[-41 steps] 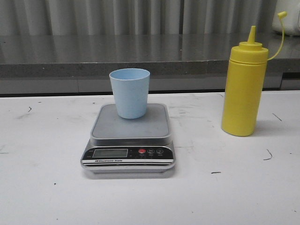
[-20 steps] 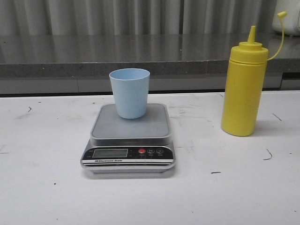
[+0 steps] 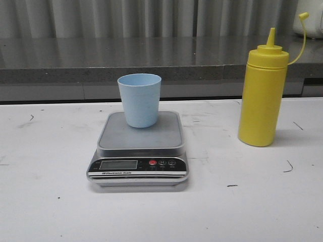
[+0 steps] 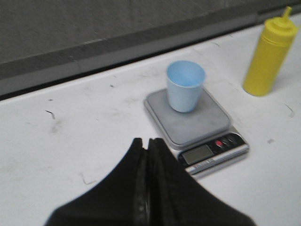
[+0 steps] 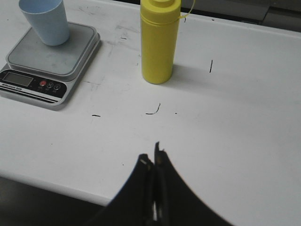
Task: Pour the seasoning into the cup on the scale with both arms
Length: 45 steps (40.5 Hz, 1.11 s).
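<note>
The light blue cup [image 3: 140, 100] stands upright on the grey platform of the scale [image 3: 139, 148] at the table's middle. The yellow seasoning bottle [image 3: 262, 96] stands upright to the scale's right, its cap hanging off on its tether. Neither arm shows in the front view. In the left wrist view my left gripper [image 4: 146, 142] is shut and empty, short of the scale [image 4: 197, 127], with the cup [image 4: 185, 86] and bottle [image 4: 270, 54] beyond. In the right wrist view my right gripper [image 5: 153, 153] is shut and empty, well short of the bottle [image 5: 159, 42]; the cup [image 5: 44, 21] and scale [image 5: 47, 61] show too.
The white table [image 3: 50, 201] carries scattered black scuff marks. A grey ledge [image 3: 75, 65] runs along the back edge. The table's near edge [image 5: 47, 186] shows beside the right gripper.
</note>
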### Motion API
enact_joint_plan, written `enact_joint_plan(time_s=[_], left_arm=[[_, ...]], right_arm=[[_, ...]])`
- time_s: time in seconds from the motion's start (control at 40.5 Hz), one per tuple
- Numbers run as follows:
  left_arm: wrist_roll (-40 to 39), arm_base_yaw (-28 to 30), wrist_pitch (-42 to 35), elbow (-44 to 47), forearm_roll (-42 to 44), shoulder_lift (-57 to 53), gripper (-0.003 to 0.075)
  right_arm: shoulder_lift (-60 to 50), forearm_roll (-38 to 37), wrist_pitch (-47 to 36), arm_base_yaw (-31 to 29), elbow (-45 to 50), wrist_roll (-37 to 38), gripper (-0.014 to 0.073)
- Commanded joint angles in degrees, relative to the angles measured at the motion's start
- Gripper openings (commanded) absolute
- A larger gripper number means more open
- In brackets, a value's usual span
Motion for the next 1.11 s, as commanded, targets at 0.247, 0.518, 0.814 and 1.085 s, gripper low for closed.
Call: enact_joint_plan(time_s=[0.247, 0.518, 0.814, 1.085], left_arm=[[-0.4, 19.4, -34.2, 30.4, -4.7, -22.5, -0.0020], [-0.4, 22.0, -42.1, 43.1, -2.9, -33.3, -0.0020], [-0.4, 22.5, -41.9, 43.7, -3.0, -33.2, -0.0020], [-0.4, 22.5, -41.9, 43.7, -3.0, -33.2, -0.0020]], right_arm=[[0.5, -0.3, -3.8, 0.0, -1.8, -0.4, -0.0069], [0.5, -0.3, -3.8, 0.0, -1.8, -0.4, -0.0069], [0.5, -0.3, -3.8, 0.0, -1.8, -0.4, -0.0069], [0.5, -0.3, -3.8, 0.0, -1.8, -0.4, -0.0069]])
